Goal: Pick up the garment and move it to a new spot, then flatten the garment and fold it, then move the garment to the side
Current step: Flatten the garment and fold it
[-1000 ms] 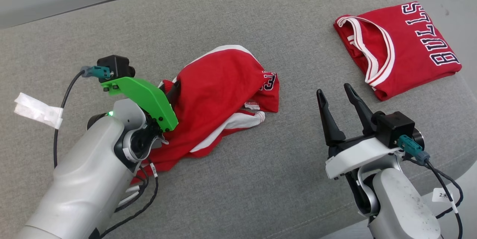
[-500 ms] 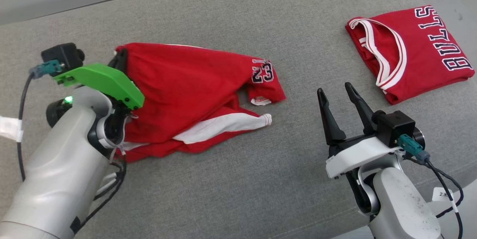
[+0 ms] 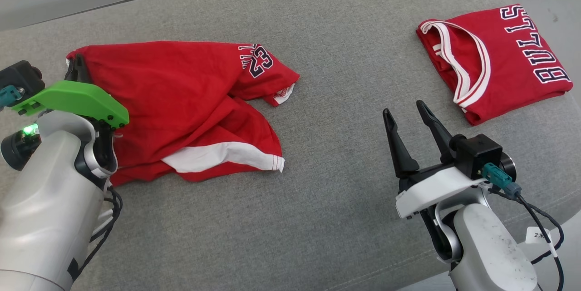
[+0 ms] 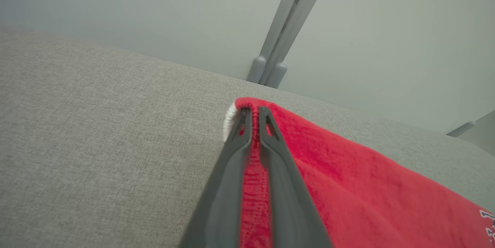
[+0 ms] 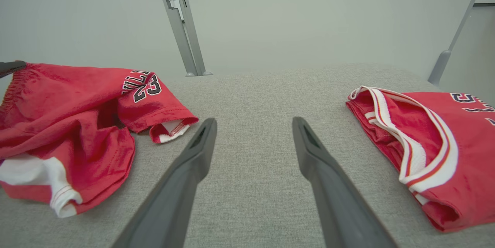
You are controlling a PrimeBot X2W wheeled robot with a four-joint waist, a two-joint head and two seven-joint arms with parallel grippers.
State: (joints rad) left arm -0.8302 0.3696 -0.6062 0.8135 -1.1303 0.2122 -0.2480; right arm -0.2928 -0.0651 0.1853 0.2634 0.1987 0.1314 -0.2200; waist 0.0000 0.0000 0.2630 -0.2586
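Note:
The garment (image 3: 181,96) is a pair of red shorts with white trim and the number 23, lying partly spread on the left of the grey padded surface (image 3: 317,32). My left gripper (image 3: 78,63) is shut on its far-left corner. In the left wrist view the two fingers (image 4: 255,109) pinch the red cloth (image 4: 348,178) at a white-edged corner. My right gripper (image 3: 403,108) stands open over bare surface at the lower right, apart from the garment. The right wrist view has its fingers (image 5: 254,121) spread wide, with the shorts (image 5: 69,108) to their left.
A folded red BULLS jersey (image 3: 499,59) lies at the far right of the surface, also in the right wrist view (image 5: 444,143). Bare grey surface lies between the two garments. Pale walls and a grey post (image 5: 181,19) stand behind the surface.
My left gripper has pulled the shorts leftward, stretching the bunched heap into a wider, flatter shape. The right gripper has stayed where it was, open.

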